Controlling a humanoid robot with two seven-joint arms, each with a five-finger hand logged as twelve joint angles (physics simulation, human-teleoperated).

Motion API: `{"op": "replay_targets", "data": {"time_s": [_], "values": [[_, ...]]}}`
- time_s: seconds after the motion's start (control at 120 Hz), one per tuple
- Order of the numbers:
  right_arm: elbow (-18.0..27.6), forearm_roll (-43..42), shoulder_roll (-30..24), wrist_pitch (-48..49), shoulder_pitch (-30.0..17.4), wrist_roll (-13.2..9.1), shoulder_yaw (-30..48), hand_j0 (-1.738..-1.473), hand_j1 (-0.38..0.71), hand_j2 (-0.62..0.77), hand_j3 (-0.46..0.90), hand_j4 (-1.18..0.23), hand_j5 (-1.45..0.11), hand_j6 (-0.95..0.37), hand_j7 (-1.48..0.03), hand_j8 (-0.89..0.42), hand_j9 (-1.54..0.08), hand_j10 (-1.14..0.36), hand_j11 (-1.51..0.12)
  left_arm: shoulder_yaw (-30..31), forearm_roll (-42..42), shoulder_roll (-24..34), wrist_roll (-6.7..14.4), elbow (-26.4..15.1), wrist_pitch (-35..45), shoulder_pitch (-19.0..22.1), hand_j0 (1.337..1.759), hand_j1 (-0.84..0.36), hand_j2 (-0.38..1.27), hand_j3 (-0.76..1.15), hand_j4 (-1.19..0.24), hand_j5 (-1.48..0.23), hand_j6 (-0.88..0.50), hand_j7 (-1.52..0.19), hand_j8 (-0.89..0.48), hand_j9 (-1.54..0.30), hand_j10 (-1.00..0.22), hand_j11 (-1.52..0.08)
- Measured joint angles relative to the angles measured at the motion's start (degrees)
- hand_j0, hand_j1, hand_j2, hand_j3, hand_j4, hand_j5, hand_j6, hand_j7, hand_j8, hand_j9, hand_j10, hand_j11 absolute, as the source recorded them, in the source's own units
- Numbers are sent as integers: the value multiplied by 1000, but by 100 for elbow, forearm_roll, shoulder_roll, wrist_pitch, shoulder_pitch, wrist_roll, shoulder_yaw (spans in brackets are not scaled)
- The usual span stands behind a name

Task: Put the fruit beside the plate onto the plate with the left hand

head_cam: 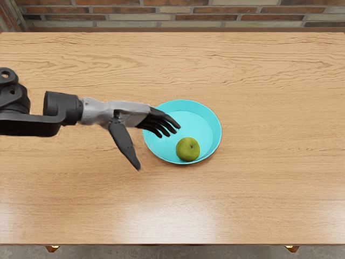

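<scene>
The left arm is entering from the left edge of the table [259, 70], and the left hand [141, 121] is hovering at the left rim of the plate [214, 120]. Its fingers [165, 125] are spreading loosely over that rim, holding nothing; the thumb is pointing toward the table's near edge. The fruit [187, 149] is sitting inside the plate, by its near wall, apart from the hand. Judgement: placement is looking complete, with only moving the arm clear remaining. The fruit is presenting as nearly round; no long axis or stem direction is showing.
</scene>
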Motion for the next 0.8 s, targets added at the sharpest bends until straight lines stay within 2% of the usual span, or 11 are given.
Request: {"op": "replay_targets", "data": {"time_s": [0.067,0.142,0.208,0.308,0.433,0.492,0.75,0.8], "values": [[0,0,0,0,-1,0,0,-1658,-305,-7,0,-37,-47,-37,-47,-37,-47,-37,-47,-446,56,376,-145,66,-232,324,1658,56,51,0,-247,-319,-247,-319,-247,-319,-235,-319],[0,0,0,2,-1,0,-1,-1658,-305,-7,0,-37,-47,-37,-47,-37,-47,-37,-47,-1189,88,730,-261,231,-364,1196,1658,56,51,0,-247,-319,-247,-319,-247,-319,-238,-319],[0,1,0,1,0,0,-1,-1658,-305,-7,0,-37,-47,-37,-47,-37,-47,-37,-47,-1897,107,803,-312,509,-424,1643,1658,57,52,0,-247,-319,-248,-319,-247,-319,-241,-319],[0,0,0,1,0,0,-1,-1658,-305,-7,0,-37,-47,-37,-47,-37,-47,-37,-47,-2545,116,866,-348,928,-464,1731,1658,57,52,0,-247,-319,-248,-319,-247,-319,-243,-319],[0,0,0,2,0,0,0,-1658,-305,-7,0,-37,-47,-37,-47,-37,-47,-37,-47,-2905,112,858,-363,1246,-482,1967,1658,57,52,0,-247,-319,-247,-319,-247,-318,-244,-318],[0,0,0,0,0,0,1,-1658,-305,-7,0,-37,-47,-37,-47,-37,-47,-37,-47,-2984,118,806,-366,1296,-485,2209,1658,57,52,0,-247,-319,-248,-319,-247,-318,-245,-318],[0,0,0,-1,0,0,0,-1658,-305,-7,0,-37,-47,-37,-47,-37,-47,-37,-47,-3082,130,863,-390,1293,-489,2518,1658,58,53,0,-247,-319,-248,-319,-247,-318,-246,-318],[0,0,0,0,0,0,-1,-1658,-305,-7,0,-37,-47,-37,-47,-37,-47,-37,-47,-3126,132,865,-397,1290,-489,2693,1658,58,52,0,-247,-319,-248,-318,-247,-318,-246,-318]]}}
